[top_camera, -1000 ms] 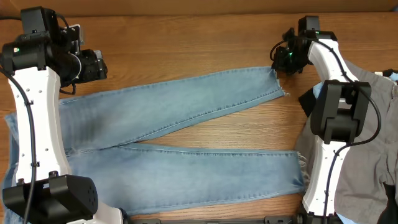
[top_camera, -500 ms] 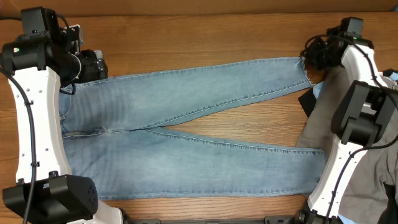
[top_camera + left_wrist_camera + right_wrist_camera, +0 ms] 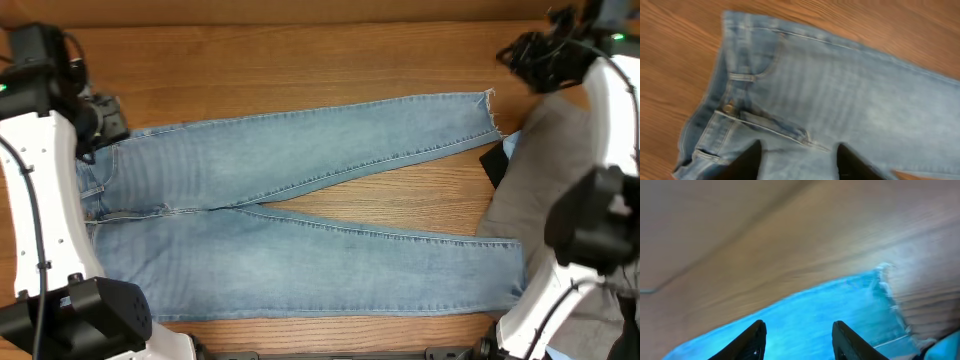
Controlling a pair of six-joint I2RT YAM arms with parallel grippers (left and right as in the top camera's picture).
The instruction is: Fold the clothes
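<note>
The clothes in play are light-blue jeans (image 3: pixel 200 180), lying flat across the table with the waist at the left and both legs running right. The upper leg ends in a frayed hem (image 3: pixel 490 108). My left gripper (image 3: pixel 105 122) hovers at the waistband's far corner. In the left wrist view it (image 3: pixel 799 156) stands open over the fly and button (image 3: pixel 728 107), with nothing held. Past the upper hem at the back right is my right gripper (image 3: pixel 528 55). In the right wrist view it (image 3: pixel 799 332) is open above the leg end (image 3: pixel 830 305), holding nothing.
Grey trousers (image 3: pixel 545 170) are heaped at the right edge, under the right arm. A black piece (image 3: pixel 493 163) and a pale-blue piece (image 3: pixel 511 143) poke out beside them. Bare wooden table (image 3: pixel 300 60) runs along the back.
The jeans were drawn to the right and stretched flat. My right gripper opened, let go of the upper leg hem and moved back and right. The left gripper moved left to the waist edge.
</note>
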